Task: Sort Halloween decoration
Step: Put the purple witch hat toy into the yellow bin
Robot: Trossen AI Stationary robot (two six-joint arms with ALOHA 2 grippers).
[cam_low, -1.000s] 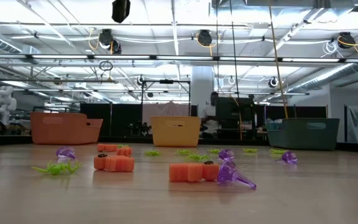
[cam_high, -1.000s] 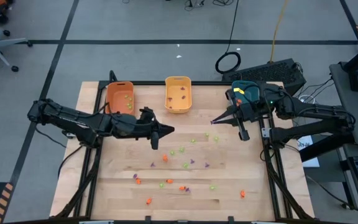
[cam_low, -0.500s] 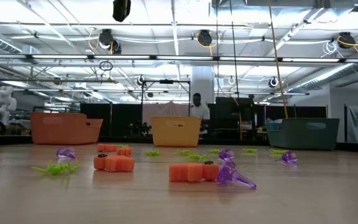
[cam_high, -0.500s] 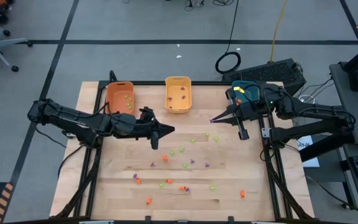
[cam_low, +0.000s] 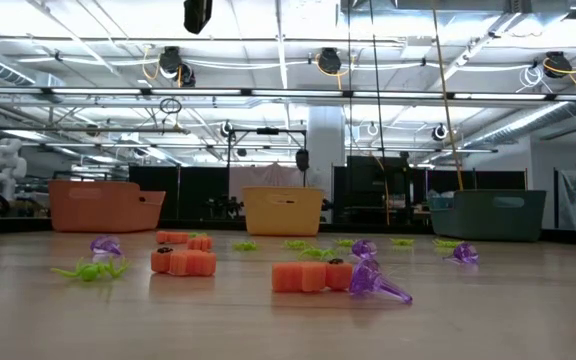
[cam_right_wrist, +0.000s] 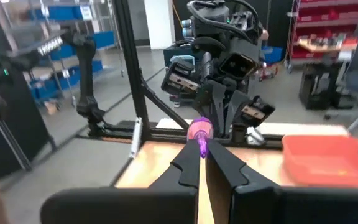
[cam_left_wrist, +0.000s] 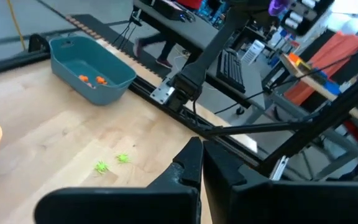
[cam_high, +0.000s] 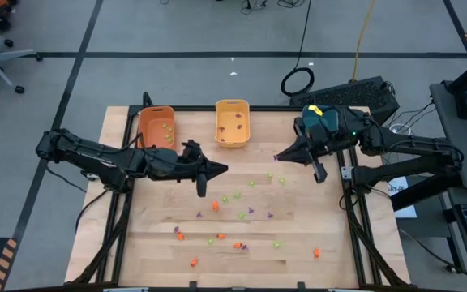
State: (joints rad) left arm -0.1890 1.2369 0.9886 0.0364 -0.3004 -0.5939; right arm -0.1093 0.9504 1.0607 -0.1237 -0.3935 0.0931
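A purple trinket [cam_right_wrist: 199, 132] is pinched in the closed right gripper [cam_high: 279, 157] — delivery to a bin is judged next — while the left gripper [cam_high: 221, 169], closed and empty, waits above the table [cam_high: 298, 235].

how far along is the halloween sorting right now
Partly done. The orange bin, yellow bin and teal bin each hold a few trinkets. In hand: the right gripper is shut on a purple trinket above the table's right side. The left gripper is shut, apparently empty. Left: many scattered trinkets on the table.
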